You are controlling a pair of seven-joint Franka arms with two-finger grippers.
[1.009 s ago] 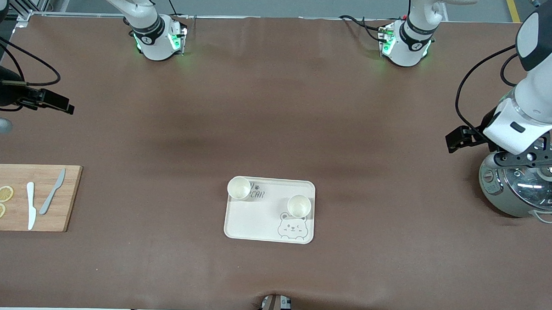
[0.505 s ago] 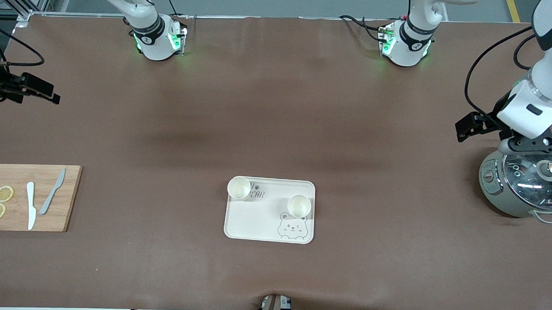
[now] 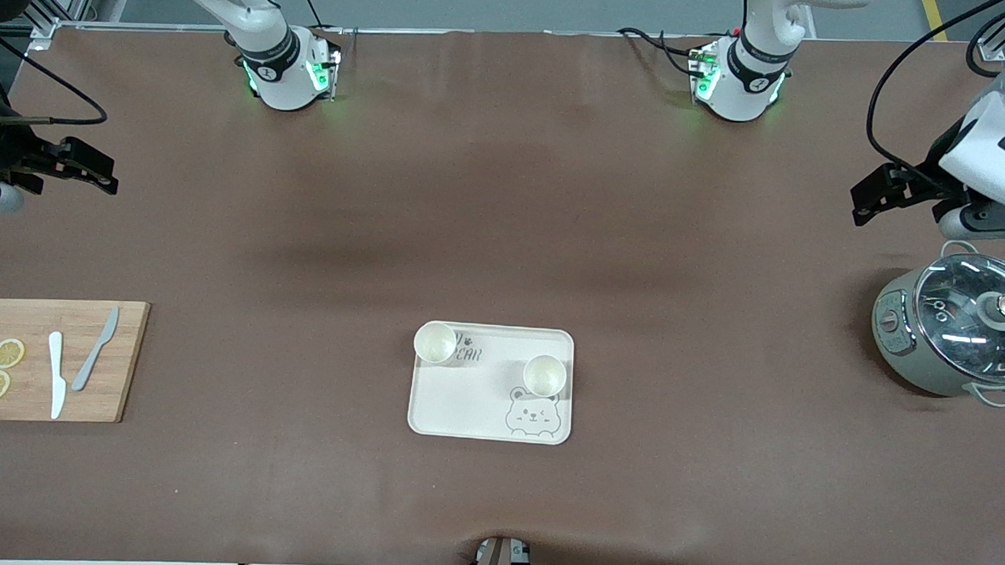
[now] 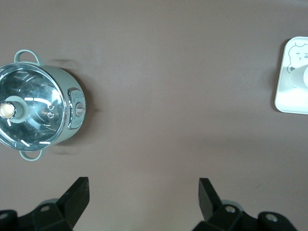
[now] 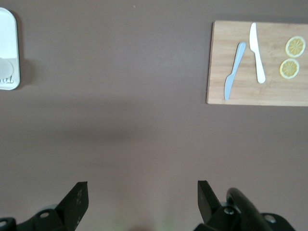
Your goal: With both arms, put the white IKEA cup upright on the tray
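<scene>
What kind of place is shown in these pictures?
Probably a robotics lab set up as a mock kitchen: two arms bolted to a brown-covered table, with a tray, a cutting board and a lidded pot.

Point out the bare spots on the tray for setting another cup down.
On the cream bear-print tray, the free patch is the half nearer the front camera, beside the bear drawing. The farther edge is crowded: one white cup at its corner, another above the bear.
</scene>
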